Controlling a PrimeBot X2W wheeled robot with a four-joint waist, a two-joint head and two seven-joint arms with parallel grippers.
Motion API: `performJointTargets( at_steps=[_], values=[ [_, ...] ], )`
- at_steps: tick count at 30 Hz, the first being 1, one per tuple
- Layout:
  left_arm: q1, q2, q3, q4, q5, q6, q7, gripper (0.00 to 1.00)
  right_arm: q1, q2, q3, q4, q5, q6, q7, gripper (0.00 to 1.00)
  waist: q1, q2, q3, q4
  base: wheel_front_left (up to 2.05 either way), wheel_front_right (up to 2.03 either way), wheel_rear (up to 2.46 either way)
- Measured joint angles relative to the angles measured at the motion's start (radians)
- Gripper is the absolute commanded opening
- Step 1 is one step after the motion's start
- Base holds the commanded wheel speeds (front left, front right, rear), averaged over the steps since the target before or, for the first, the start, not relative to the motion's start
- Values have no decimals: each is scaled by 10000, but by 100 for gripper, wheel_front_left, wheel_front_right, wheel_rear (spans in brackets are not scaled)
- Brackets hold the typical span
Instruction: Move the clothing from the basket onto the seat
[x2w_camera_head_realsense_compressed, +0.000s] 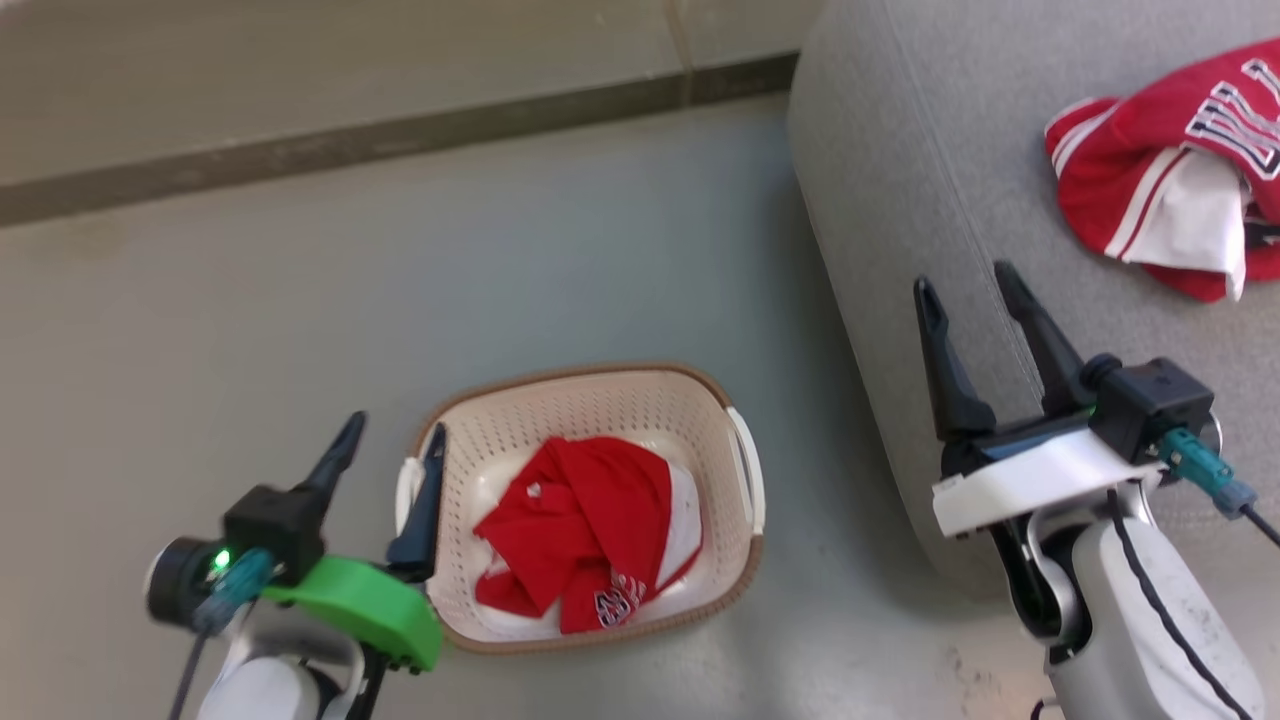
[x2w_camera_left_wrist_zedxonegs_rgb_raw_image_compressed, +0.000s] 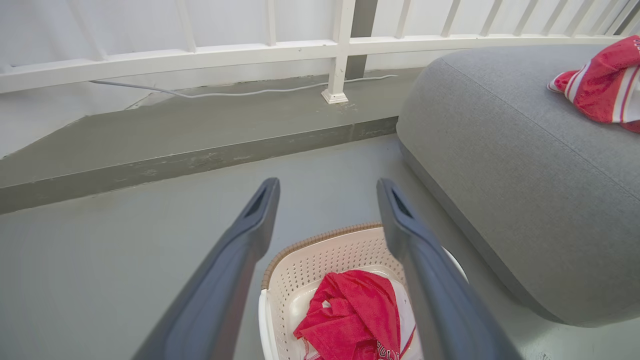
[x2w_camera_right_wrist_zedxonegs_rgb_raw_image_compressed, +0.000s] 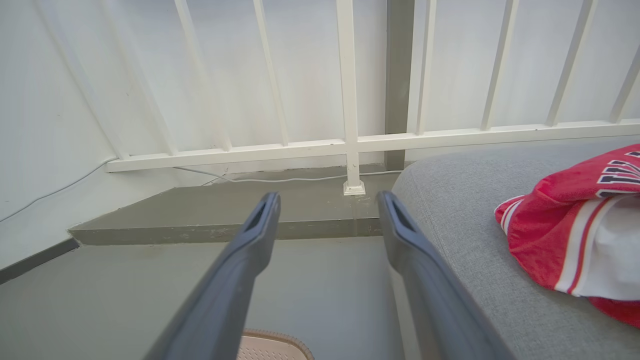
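A cream perforated basket (x2w_camera_head_realsense_compressed: 720, 400) with a brown rim stands on the grey floor, and a crumpled red garment (x2w_camera_head_realsense_compressed: 585, 525) lies inside it. In the left wrist view the same basket (x2w_camera_left_wrist_zedxonegs_rgb_raw_image_compressed: 320, 260) and red garment (x2w_camera_left_wrist_zedxonegs_rgb_raw_image_compressed: 352, 312) sit low between the fingers. My left gripper (x2w_camera_head_realsense_compressed: 394, 432) hangs open at the basket's left rim, one finger over its handle. Another red-and-white garment (x2w_camera_head_realsense_compressed: 1175, 165) lies on the grey seat (x2w_camera_head_realsense_compressed: 930, 150) at the right, also visible as clothing (x2w_camera_right_wrist_zedxonegs_rgb_raw_image_compressed: 575, 235) in the right wrist view. My right gripper (x2w_camera_head_realsense_compressed: 967, 284) stands open over the seat's left edge, empty.
A raised grey step (x2w_camera_left_wrist_zedxonegs_rgb_raw_image_compressed: 200, 130) runs along the far side, with a white railing (x2w_camera_left_wrist_zedxonegs_rgb_raw_image_compressed: 340, 50) and a thin white cable (x2w_camera_left_wrist_zedxonegs_rgb_raw_image_compressed: 225, 92) behind it. Bare floor (x2w_camera_head_realsense_compressed: 300, 280) lies left of and beyond the basket.
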Motion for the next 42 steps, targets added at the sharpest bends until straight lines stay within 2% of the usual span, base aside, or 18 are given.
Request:
performJointTargets(
  at_steps=[12,21,42],
  values=[
    [-1570,-387,-1254,1528,656,-619,1049,100,-685,157,182,-750,21,2,-90,100,0,0,1599,-687,0,0,0],
    [-2658,-589,-1411,2949,1057,-721,1755,100,-1212,228,387,-1145,314,2,-267,100,1,0,2859,-1249,0,0,0],
    [-5326,-19,-1331,5521,1848,-892,2637,100,-2438,320,941,-1705,740,-17,-654,100,2,0,5857,-2317,0,0,0]
  ],
)
